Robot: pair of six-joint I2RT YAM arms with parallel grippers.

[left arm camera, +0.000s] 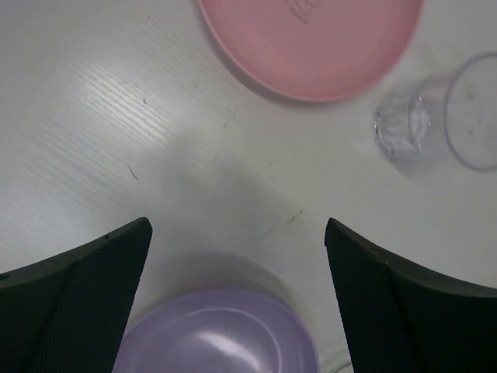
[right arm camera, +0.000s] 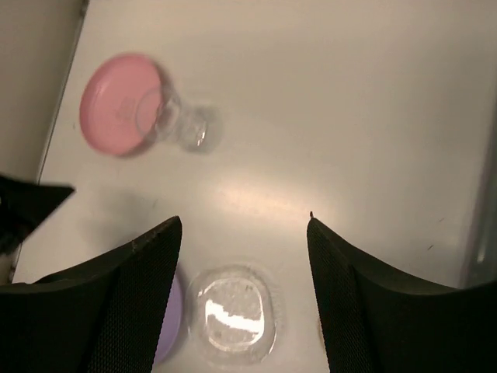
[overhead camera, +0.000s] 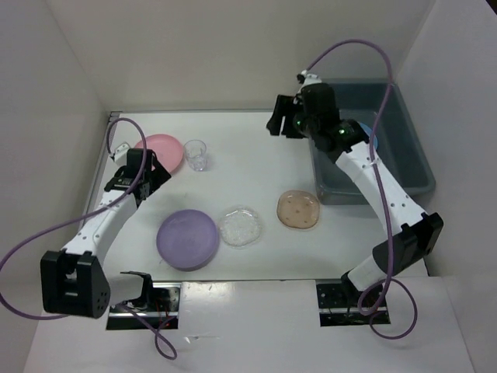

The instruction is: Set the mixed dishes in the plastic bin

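A pink plate, a small clear cup, a purple plate, a clear plate and a brownish squarish plate lie on the white table. The grey-blue bin stands at the right; a blue plate edge shows inside it behind my right arm. My left gripper is open and empty, over bare table between the pink plate and the purple plate. My right gripper is open and empty, held high left of the bin, above bare table at the back.
White walls close in the table at the left, back and right. The cup stands right of the pink plate. In the right wrist view the bin's wall shows at the right edge and part of my left arm at the left.
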